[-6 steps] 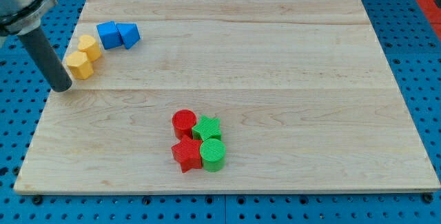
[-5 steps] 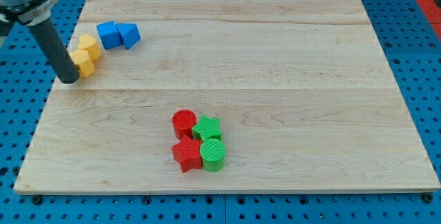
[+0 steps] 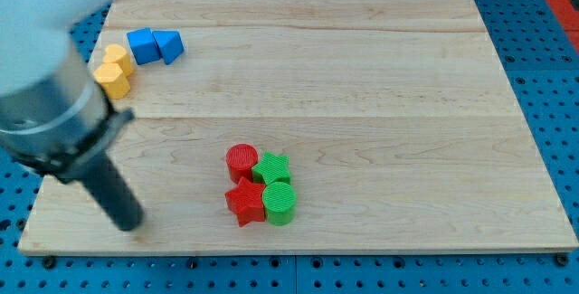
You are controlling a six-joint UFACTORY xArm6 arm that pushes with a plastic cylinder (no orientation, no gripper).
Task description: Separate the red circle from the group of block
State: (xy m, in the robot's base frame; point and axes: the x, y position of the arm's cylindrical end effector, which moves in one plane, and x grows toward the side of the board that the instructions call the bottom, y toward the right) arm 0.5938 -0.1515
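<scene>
The red circle (image 3: 242,162) sits at the upper left of a tight group near the board's lower middle. It touches the green star (image 3: 271,167) on its right and the red star (image 3: 244,203) below it. A green circle (image 3: 280,203) completes the group at the lower right. My tip (image 3: 130,223) is moving fast, low over the board at the lower left, well to the left of the group and apart from every block.
Two yellow blocks (image 3: 114,71) and two blue blocks (image 3: 154,45) lie near the wooden board's (image 3: 362,77) upper left corner. The arm's large grey body (image 3: 45,77) partly hides the board's left edge. Blue pegboard surrounds the board.
My tip has moved from beside the yellow blocks at the upper left down to the board's lower left. Only the yellow hexagon has moved, slightly.
</scene>
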